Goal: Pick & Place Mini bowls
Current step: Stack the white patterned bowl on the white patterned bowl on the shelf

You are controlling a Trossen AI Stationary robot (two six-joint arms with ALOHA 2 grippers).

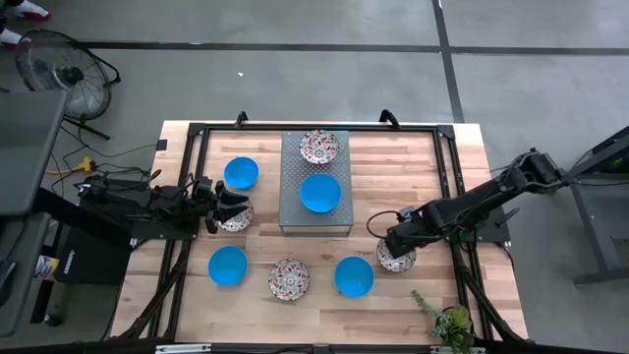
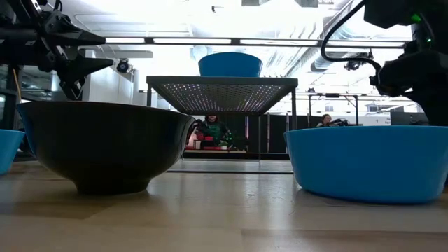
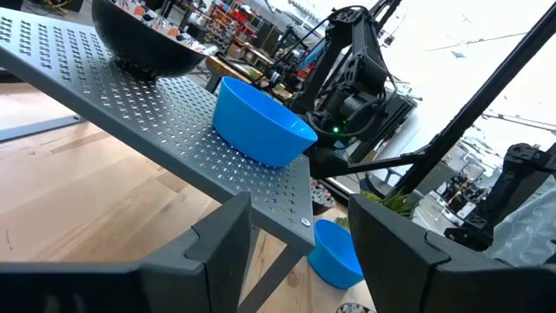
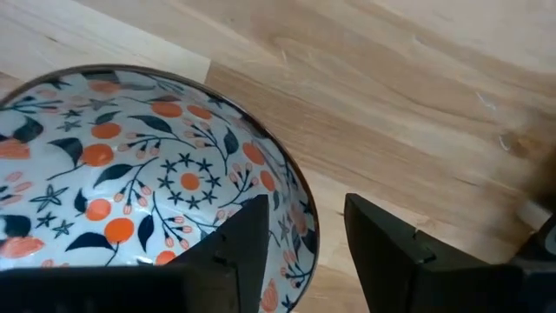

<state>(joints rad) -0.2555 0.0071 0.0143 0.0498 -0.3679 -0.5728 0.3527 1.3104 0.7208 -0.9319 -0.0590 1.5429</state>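
A grey perforated stand [image 1: 314, 218] at the table's middle carries a patterned bowl [image 1: 319, 147] and a blue bowl [image 1: 320, 193]. On the wood lie blue bowls at the left [image 1: 241, 173], near left [image 1: 228, 265] and near right [image 1: 354, 276], and a patterned bowl [image 1: 289, 279] between them. My right gripper [image 4: 304, 217] points down, open, one finger inside and one outside the rim [image 4: 308, 228] of a patterned bowl [image 1: 396, 261] resting on the table, with a gap showing on both sides. My left gripper [image 1: 231, 206] hangs level and open above another patterned bowl [image 1: 239, 220].
A black frame rail [image 1: 447, 167] runs around the table's work area. A small green plant [image 1: 447, 320] stands at the near right corner. Bare wood lies between the stand and the right rail.
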